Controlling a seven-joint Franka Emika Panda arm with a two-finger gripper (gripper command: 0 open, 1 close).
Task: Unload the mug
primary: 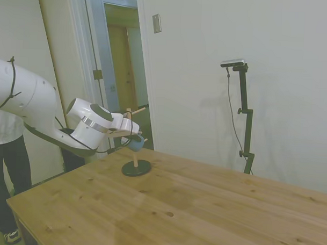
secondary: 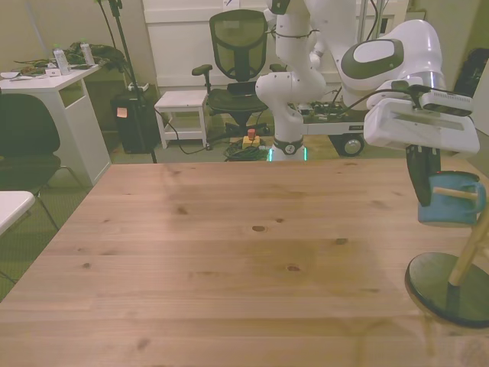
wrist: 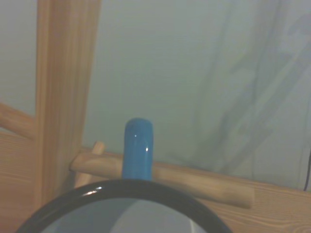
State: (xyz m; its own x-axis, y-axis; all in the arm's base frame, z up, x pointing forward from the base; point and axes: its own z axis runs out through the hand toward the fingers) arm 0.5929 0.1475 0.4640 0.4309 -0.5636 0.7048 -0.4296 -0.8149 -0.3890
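One light-blue mug [secondary: 451, 200] hangs by its handle on one wooden peg stand [secondary: 452, 284], at four o'clock on the table [secondary: 229, 260]; the gripper [secondary: 425, 191] fingers pinch its rim.

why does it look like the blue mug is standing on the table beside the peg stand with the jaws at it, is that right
Not quite. The blue mug hangs by its handle on a peg of the peg stand, off the table, as the wrist view shows. The jaws are at it.

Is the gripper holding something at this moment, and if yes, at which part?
The gripper is at the rim of the mug, which hangs by its handle on the peg stand. The fingers grip the rim.
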